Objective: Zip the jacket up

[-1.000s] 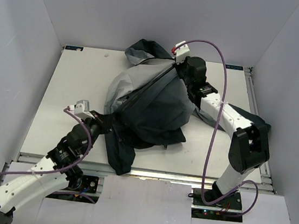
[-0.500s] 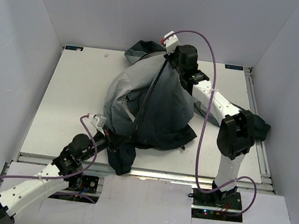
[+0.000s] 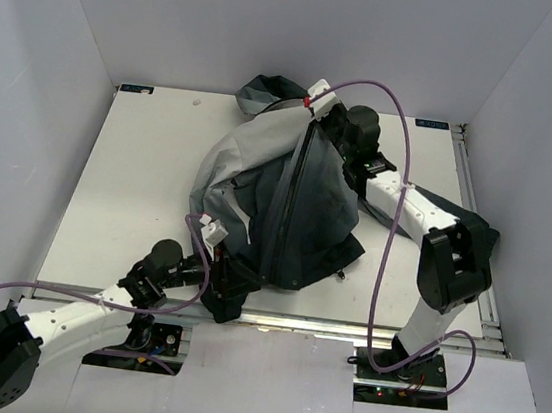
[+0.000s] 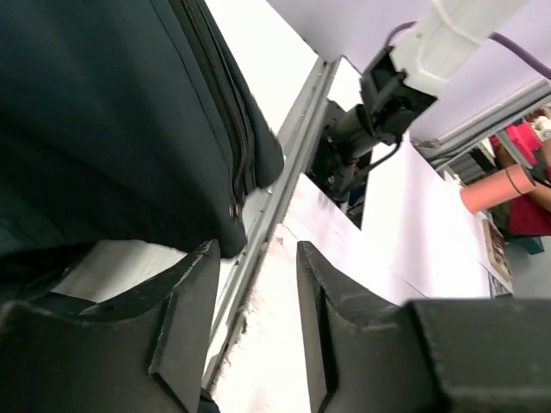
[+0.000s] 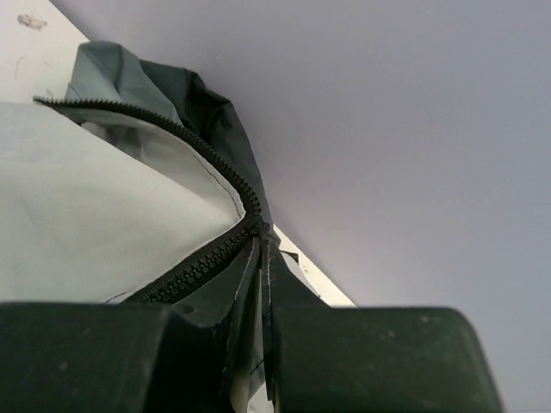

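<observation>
- At the far end of the large grey-to-charcoal hooded fabric jacket, heaped on the white table, the right gripper pinches its dark zipper.
- By its near hem, the left gripper is spread — empty.
- It looks closed up to the pinch (most of the front); a short stretch beyond remains.

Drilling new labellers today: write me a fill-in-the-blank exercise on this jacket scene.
1. The right jaws are shut on the jacket's ____.
2. The left jaws stand ____ beside the jacket's near hem.
3. The jacket lies on a ____ table.
Missing words: zipper; open; white.
</observation>
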